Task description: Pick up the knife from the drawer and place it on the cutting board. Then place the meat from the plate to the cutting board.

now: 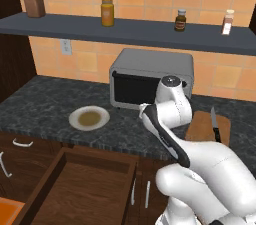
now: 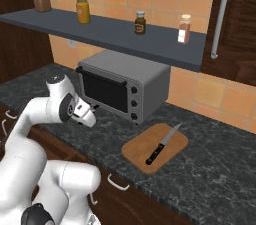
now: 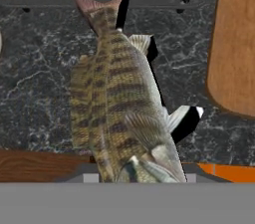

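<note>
The meat (image 3: 119,103), a striped brownish-tan fish-shaped piece, hangs over the dark counter and casts a shadow there. My gripper (image 2: 89,117) is shut on its near end, in front of the toaster oven. The cutting board (image 3: 234,44) lies apart to the right of the meat. The knife (image 2: 162,145) with its black handle rests on the cutting board (image 2: 145,161), also visible as knife (image 1: 215,126) on cutting board (image 1: 200,125). The white plate (image 1: 75,119) with a brownish centre sits on the counter to the left. Below it the drawer (image 1: 85,184) stands open.
A silver toaster oven (image 1: 150,76) stands at the back of the counter behind my hand. A shelf (image 1: 125,29) above carries several jars. Narrower closed drawers with silver handles (image 1: 22,143) sit under the counter at left.
</note>
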Motion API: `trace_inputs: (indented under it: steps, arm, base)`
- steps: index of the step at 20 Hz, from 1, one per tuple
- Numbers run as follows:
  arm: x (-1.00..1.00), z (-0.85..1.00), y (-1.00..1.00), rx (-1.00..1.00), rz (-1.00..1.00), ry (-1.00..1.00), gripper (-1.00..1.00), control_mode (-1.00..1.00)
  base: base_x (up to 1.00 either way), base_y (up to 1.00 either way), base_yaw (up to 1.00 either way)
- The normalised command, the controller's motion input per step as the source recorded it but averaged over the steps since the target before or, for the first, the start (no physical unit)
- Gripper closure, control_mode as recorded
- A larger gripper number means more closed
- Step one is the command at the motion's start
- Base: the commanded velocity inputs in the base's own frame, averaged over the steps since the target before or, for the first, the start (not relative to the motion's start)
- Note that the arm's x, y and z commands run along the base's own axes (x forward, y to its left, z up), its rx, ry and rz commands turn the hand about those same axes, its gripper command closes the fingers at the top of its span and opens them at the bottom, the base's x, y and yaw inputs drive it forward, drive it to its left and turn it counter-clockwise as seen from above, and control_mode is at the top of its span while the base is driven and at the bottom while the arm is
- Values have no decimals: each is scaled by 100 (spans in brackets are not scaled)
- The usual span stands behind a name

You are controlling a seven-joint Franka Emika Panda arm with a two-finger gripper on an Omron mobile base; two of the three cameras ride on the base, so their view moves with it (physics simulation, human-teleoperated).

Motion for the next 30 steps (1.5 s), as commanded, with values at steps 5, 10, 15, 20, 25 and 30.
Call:
trace_inputs:
  steps: [5, 10, 15, 20, 25, 30]
  arm:
    - [-16, -14, -96, 0, -10, 2, 100, -100]
    - [0, -11, -79, 0, -6, 0, 100, -100]
    - [1, -8, -80, 0, -6, 3, 100, -100]
    - [18, -17, -63, 0, -6, 10, 100, -100]
    - [13, -33, -16, 0, 0, 3, 100, -100]
    - [18, -37, -6, 0, 0, 3, 100, -100]
  base:
    - [0, 0, 0]
    - [0, 0, 0]
    - [0, 0, 0]
    - [0, 0, 0]
    - [0, 0, 0]
    - [0, 0, 0]
